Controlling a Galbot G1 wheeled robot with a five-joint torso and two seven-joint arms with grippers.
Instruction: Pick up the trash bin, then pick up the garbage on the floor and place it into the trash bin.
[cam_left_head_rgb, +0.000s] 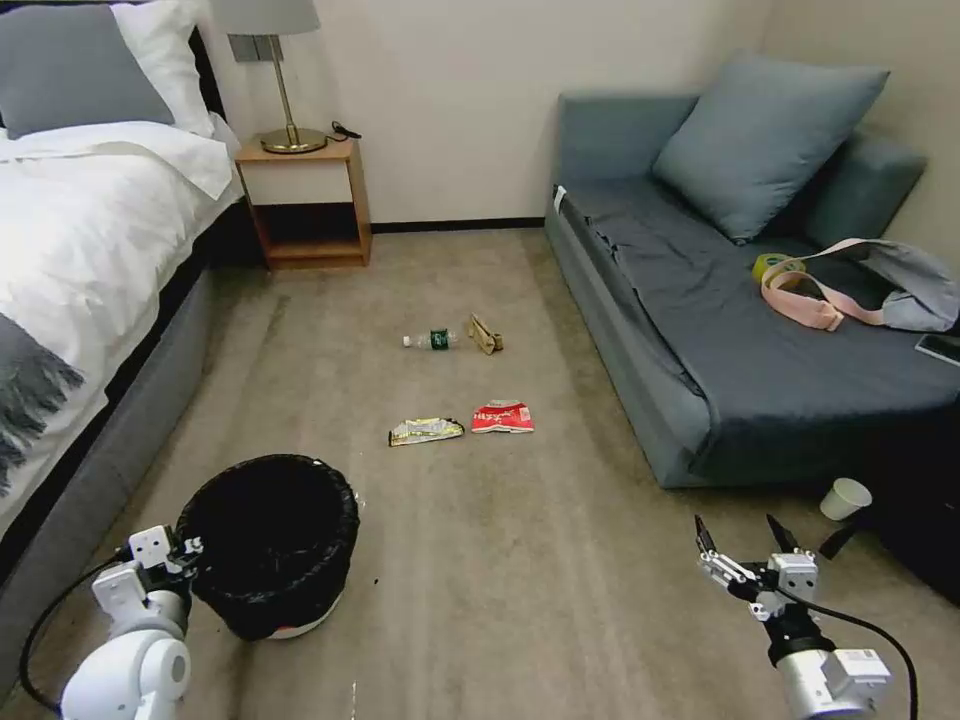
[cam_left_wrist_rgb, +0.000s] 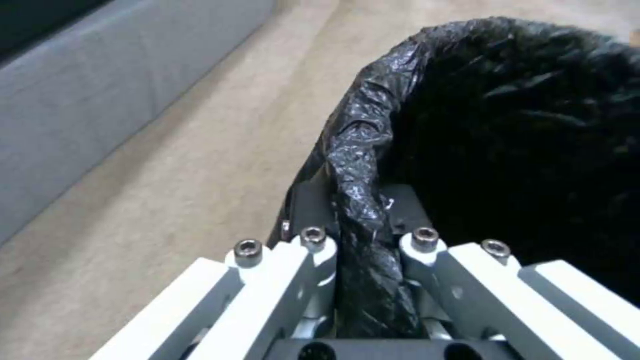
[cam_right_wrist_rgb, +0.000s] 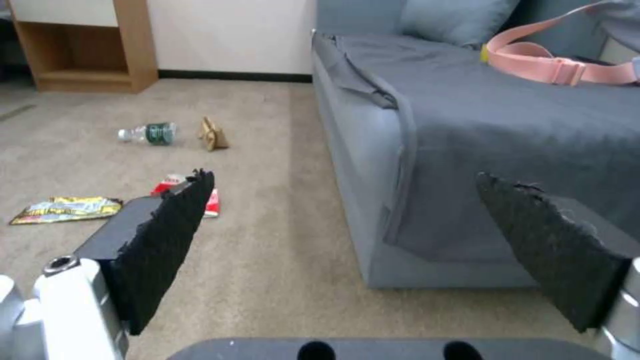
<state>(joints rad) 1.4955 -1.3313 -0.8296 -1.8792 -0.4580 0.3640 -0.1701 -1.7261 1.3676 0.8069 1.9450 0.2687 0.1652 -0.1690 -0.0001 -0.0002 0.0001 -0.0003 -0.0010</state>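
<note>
The trash bin (cam_left_head_rgb: 272, 540), round and low with a crinkly black bag and a white base, stands on the carpet at the lower left. My left gripper (cam_left_head_rgb: 190, 552) is shut on the bin's near rim (cam_left_wrist_rgb: 360, 165), one finger on each side of the bag-covered edge. Farther out on the floor lies the garbage: a yellow-silver wrapper (cam_left_head_rgb: 426, 431), a red-and-white wrapper (cam_left_head_rgb: 502, 417), a clear bottle with a green label (cam_left_head_rgb: 432, 340) and a tan cardboard piece (cam_left_head_rgb: 486, 335). My right gripper (cam_left_head_rgb: 742, 538) hovers open at the lower right with nothing between its pads (cam_right_wrist_rgb: 170, 240).
A bed (cam_left_head_rgb: 90, 250) runs along the left, a wooden nightstand (cam_left_head_rgb: 305, 200) with a lamp at the back. A grey sofa (cam_left_head_rgb: 720, 330) with a pillow and a pink-strapped bag fills the right. A white paper cup (cam_left_head_rgb: 845, 498) lies by the sofa's near corner.
</note>
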